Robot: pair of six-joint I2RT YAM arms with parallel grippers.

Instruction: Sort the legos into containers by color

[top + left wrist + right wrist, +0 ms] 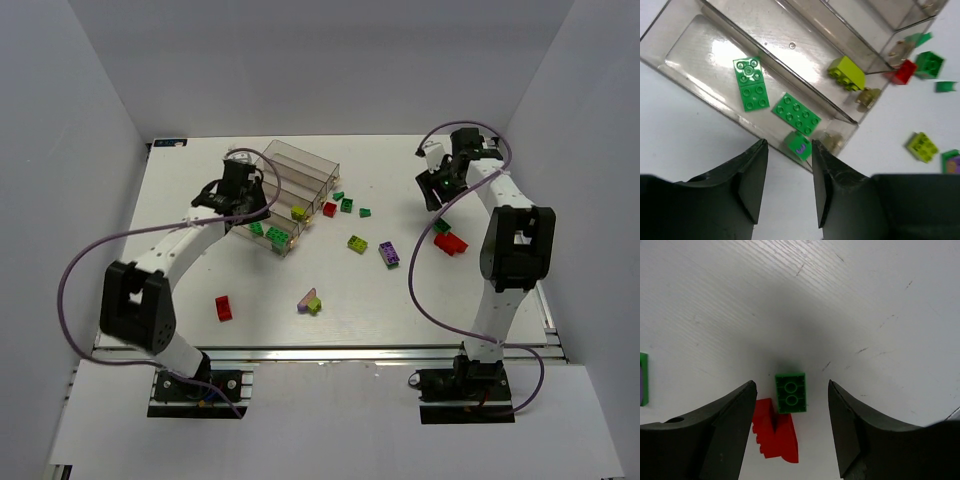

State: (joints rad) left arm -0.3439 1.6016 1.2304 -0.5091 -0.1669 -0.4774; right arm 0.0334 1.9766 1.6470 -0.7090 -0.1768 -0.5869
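The containers (300, 178), four joined smoky clear bins, stand at the back left. The nearest bin (695, 47) holds three green legos (751, 84) (796, 113) (799, 145). A lime lego (846, 73) lies in the bin behind it. My left gripper (789, 145) hangs open and empty over the nearest bin's front wall. My right gripper (792, 383) is open above an upturned green lego (790, 392), which lies on the table beside a red lego (774, 436). Neither finger touches them.
Loose legos lie on the table: red (223, 307), a pink and lime pair (310, 302), lime (357, 244), purple (389, 252), and red (330, 209) and green (346, 205) by the bins' right end. White walls enclose the table.
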